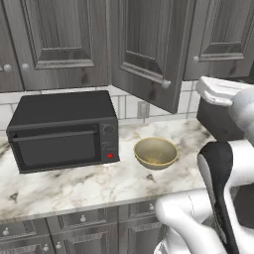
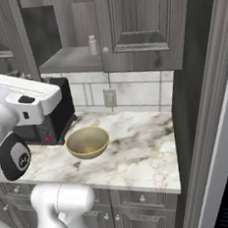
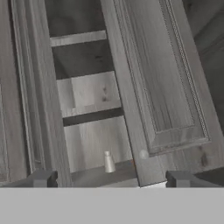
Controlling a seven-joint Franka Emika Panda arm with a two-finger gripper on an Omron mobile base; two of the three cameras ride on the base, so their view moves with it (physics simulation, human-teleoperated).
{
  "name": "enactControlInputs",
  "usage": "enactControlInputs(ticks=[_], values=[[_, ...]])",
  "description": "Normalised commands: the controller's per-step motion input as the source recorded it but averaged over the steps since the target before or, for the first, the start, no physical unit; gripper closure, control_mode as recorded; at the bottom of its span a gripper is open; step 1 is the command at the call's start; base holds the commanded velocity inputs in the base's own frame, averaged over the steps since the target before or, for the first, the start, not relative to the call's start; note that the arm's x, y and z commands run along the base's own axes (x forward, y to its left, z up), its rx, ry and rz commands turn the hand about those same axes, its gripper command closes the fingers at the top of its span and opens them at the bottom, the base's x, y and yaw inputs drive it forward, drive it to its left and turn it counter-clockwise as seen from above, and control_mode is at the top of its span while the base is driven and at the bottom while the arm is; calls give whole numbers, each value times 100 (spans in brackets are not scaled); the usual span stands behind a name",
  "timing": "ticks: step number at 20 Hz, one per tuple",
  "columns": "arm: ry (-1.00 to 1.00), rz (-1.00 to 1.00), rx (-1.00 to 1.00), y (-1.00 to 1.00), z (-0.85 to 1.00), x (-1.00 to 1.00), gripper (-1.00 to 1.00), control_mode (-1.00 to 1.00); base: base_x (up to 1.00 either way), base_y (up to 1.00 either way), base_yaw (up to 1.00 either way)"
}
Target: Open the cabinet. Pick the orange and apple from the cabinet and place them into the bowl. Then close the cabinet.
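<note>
I'm looking along the gripper (image 3: pixel 111 178) into the cabinet (image 3: pixel 162 87); its two dark fingertips (image 3: pixel 42 178) are standing wide apart at the bottom of the hand view, spread, pinching nothing. Between them I'm seeing a small pale bottle (image 3: pixel 108 162) sitting on the lighter grey shelf (image 3: pixel 94 140) inside, just beside the edge of the shut right door. The left door (image 1: pixel 149 47) is hanging swung out over the counter in the left base view, round silver knob (image 1: pixel 165 84) at its lower corner. From the right base view I'm getting the open compartment with the same bottle standing upright on the shelf, near the right door's knob (image 2: pixel 105 50).

The bowl (image 1: pixel 156 152), olive-tan with a mottled inside, is sitting on the marble counter (image 1: pixel 74 186) just beside the black microwave oven (image 1: pixel 62 129), to its right, below the open door. Nothing is lying in the bowl that I can make out. I can't tell where the orange and apple are from these views. A wall outlet (image 2: pixel 109 97) is showing on the tiled backsplash behind the bowl. The low cabinets with drawers (image 1: pixel 82 230) are running under the counter.
</note>
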Motion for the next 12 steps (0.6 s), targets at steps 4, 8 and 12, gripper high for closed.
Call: enactControlInputs(ticks=[4, 8, 12], values=[[14, 35, 5, -58, -20, 19, -100, -100, 0, 0, 0], [7, 36, 0, -28, -36, 24, -100, -100, 0, 0, 0], [0, 30, 0, -5, -38, 21, -100, -100, 0, 0, 0]])
